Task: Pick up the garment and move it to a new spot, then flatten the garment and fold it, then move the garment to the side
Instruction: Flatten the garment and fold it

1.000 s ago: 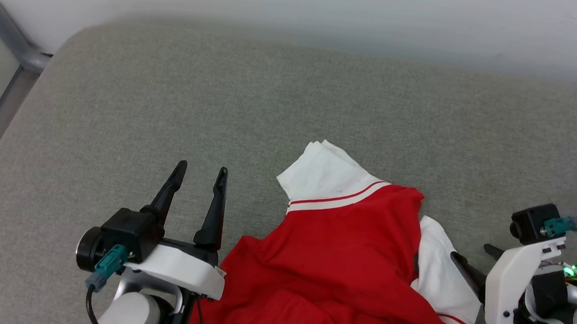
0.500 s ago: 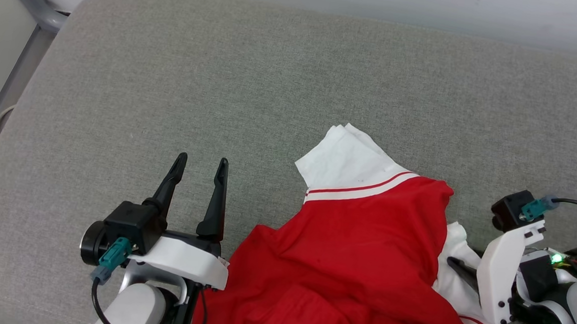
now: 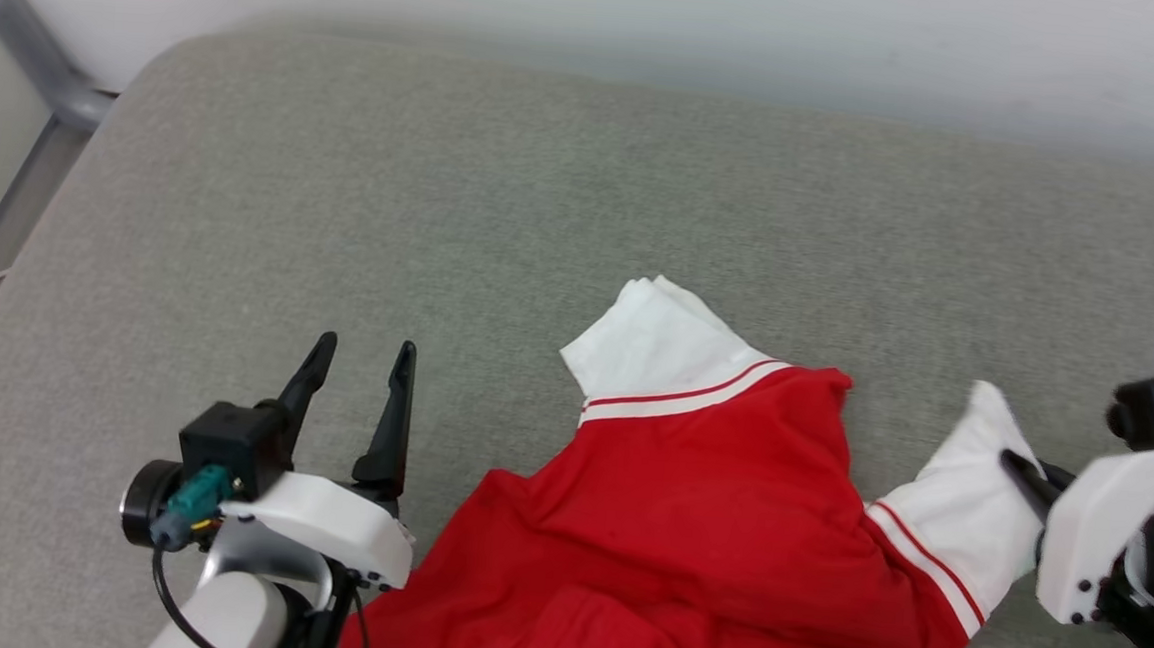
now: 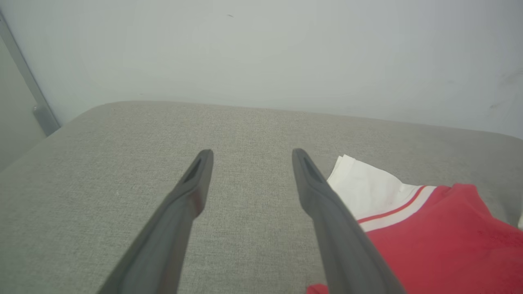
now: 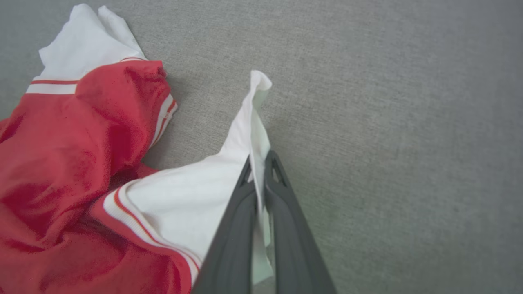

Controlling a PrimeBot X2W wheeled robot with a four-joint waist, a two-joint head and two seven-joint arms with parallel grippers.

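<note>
1. Far left of the head view: grey metal frame tube (image 3: pixel 41 81), slanting down beside the rounded corner of the grey fabric cushion (image 3: pixel 444 206), with a pale wall (image 3: pixel 656 8) behind.
2. Lower left: left gripper (image 3: pixel 365 346), poised over bare cushion and pointing toward the wall. Fingers spread wide apart, nothing between them. Close beside the garment's red edge; no contact with the cloth to be made out.
3. Centre to lower right: garment (image 3: pixel 706 512), lying rumpled on the cushion. Red body creased, running off the bottom edge of the head view.
4. At the garment's top: upper white sleeve (image 3: pixel 651 344), lying flat on the cushion and pointing toward the wall. Red-and-white stripe trim where it joins the red body.
5. Further right: right-hand white sleeve (image 3: pixel 967 498), stretched out sideways from the red body with the same stripe trim at its base. Its far edge standing up in a small peak just past the fingertips.
6. Lower right: right gripper (image 3: pixel 1014 461), fingers pressed together on the edge of that sleeve. In the right wrist view, a thin fold of white cloth pinched between them. Bare grey cushion beyond it.
</note>
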